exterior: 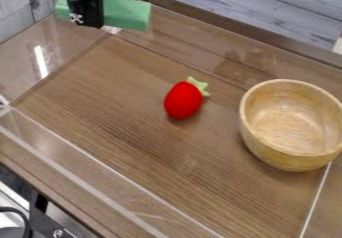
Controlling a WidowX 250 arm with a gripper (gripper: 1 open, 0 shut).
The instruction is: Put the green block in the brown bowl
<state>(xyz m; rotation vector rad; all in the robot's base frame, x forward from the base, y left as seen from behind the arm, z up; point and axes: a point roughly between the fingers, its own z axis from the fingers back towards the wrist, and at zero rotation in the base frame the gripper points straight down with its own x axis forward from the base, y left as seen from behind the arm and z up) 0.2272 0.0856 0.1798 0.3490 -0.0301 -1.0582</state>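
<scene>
block (130, 13): gripped, lifted over the table's far left corner | gripper (88, 15): partly open, clamped on block | bowl (291, 123): empty, right edge | step: carry | next: you swing right, past strawberry (185, 98), over bowl, release.

Dark wood-grain table (147, 172), red strawberry toy (185, 99) near centre, brown bowl (293, 123) (empty) at right

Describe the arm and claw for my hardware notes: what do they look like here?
Only the claw shows, at the top left edge: a dark, nearly black, boxy end piece. No cables or separate fingers can be made out, only a small white marking low on the front, and the rest of the arm is out of frame.
</scene>
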